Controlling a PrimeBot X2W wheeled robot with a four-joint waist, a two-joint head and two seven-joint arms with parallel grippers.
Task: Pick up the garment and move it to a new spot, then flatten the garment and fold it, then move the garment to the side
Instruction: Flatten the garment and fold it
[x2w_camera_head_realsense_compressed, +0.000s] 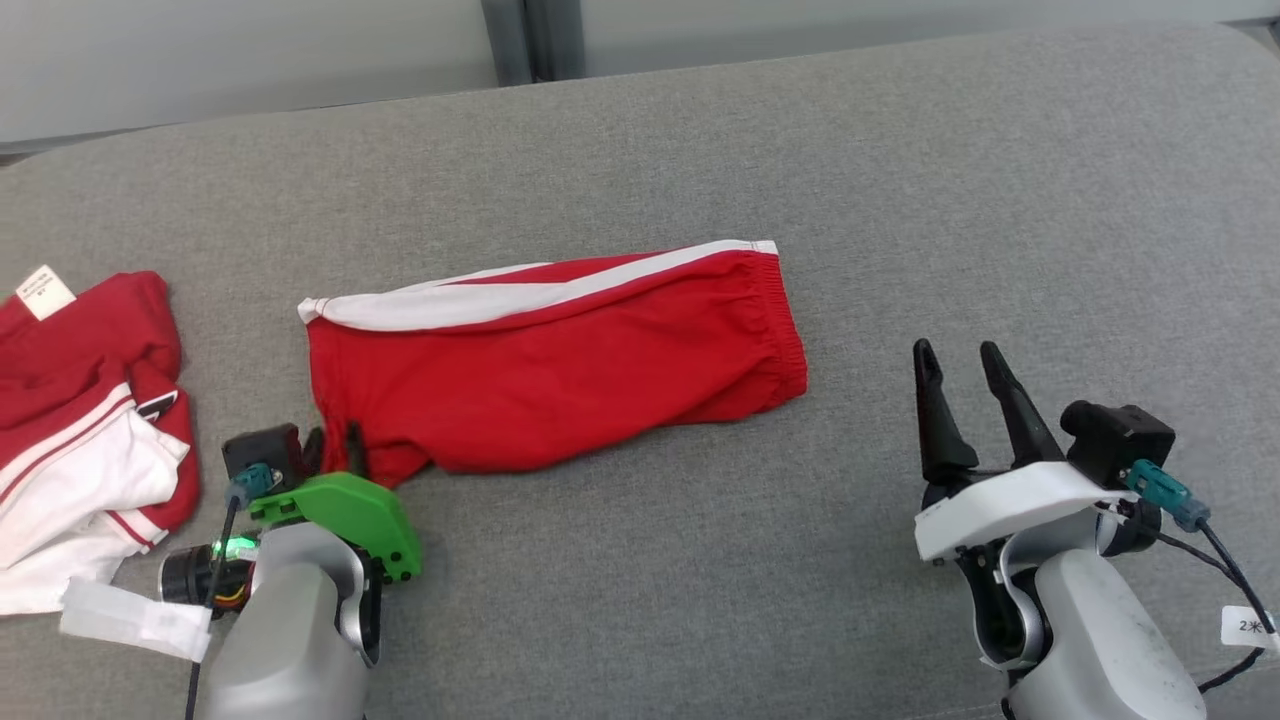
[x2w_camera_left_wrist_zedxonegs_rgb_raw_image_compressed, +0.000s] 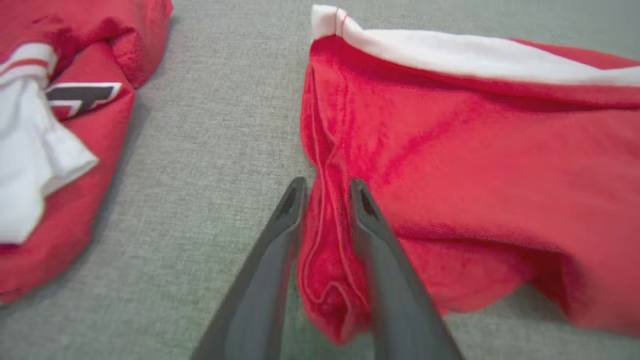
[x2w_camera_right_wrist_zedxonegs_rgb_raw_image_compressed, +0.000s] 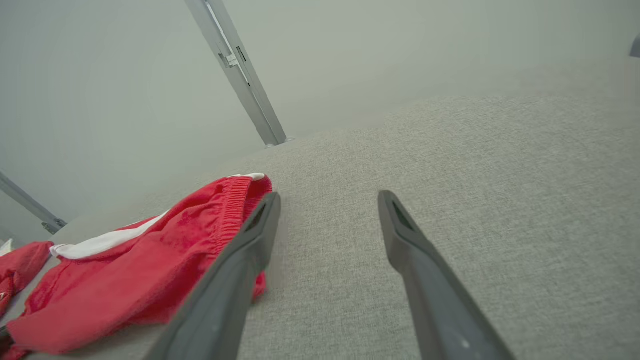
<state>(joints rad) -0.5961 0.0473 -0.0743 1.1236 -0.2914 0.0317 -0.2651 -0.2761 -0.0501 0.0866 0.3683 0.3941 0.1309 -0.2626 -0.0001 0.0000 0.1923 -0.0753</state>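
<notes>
**Other garment.** The red short-sleeved cotton T-shirt (x2w_camera_head_realsense_compressed: 90, 420) with white sleeves and a small white hem label lies crumpled at the left margin of the grey woven upholstered surface (x2w_camera_head_realsense_compressed: 900, 180). It runs off the edge of the head view, and neither gripper touches it.

**Left gripper** (x2w_camera_head_realsense_compressed: 335, 445). The fingers are close together but opening, letting go of the near-left corner of the red fleecy shorts (x2w_camera_head_realsense_compressed: 560, 370) with a white side stripe and gathered waistband. The shorts lie flat and doubled at mid-surface.

**Right gripper** (x2w_camera_head_realsense_compressed: 958, 352). The fingers are spread and hold nothing. It stands apart from the waistband end.

**Risks, as judged:**
- The task's garment is the shorts, not the T-shirt, so a carry of the T-shirt would shift the wrong piece.
- The single corner is being let go; a drag by it alone would likely peel the doubled layers apart or bunch them.
- Travel to the left would run the shorts into the T-shirt. Only a strip of bare grey separates the two, and red cloth on red invites a mixed grab.

**Edges and room.**
- The left side is crowded.
- Open surface lies beyond the shorts, to their right, and between the waistband and the right gripper.
- The near strip is also bare.
- The far edge meets a pale wall — no overrun allowance there.
</notes>
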